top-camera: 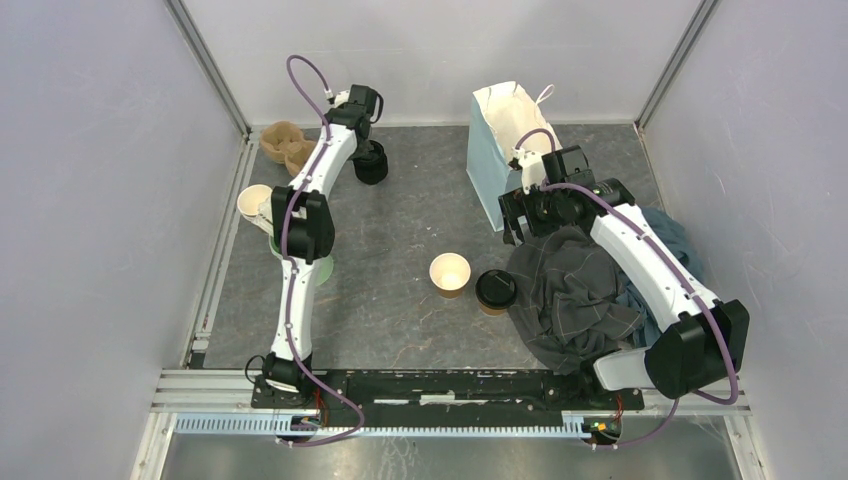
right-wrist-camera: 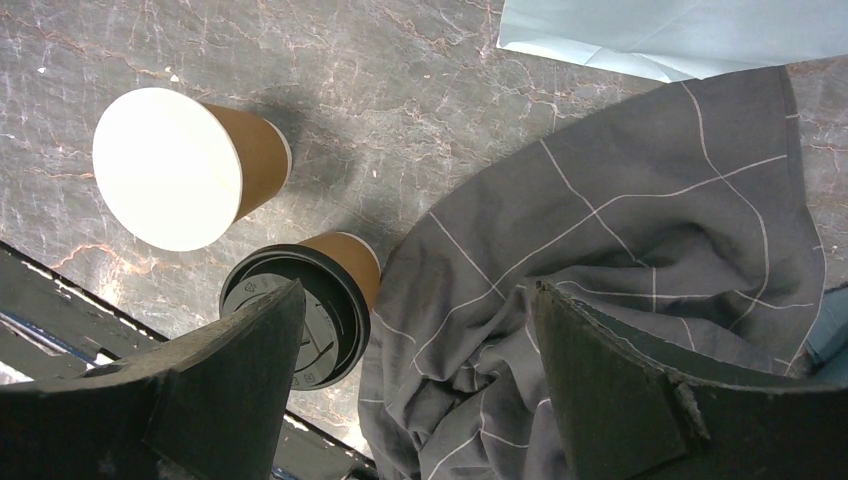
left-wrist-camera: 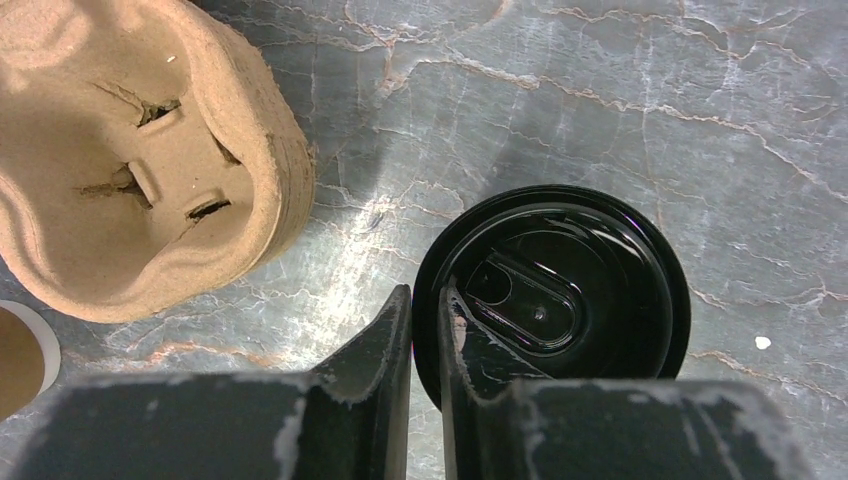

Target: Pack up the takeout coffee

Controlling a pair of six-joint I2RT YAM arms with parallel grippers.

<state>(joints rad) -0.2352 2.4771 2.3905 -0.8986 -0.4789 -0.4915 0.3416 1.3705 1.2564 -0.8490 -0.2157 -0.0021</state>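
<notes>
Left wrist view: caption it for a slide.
Left hand pinches the rim of a black lid beside a pulp cup carrier on the grey marbled table.

The middle of the counter (top-camera: 420, 200) lay bare between the stack of lids (top-camera: 371, 163) and the paper bag (top-camera: 505, 140), leaving wide room to pass. The lidded cup (top-camera: 496, 290) was hemmed in, with the open cup (top-camera: 450, 273) just beside it on one side and the heaped grey cloth (top-camera: 575, 295) against the other. A strip of bare counter parted the lids from the cardboard carrier (left-wrist-camera: 130, 150).
</notes>
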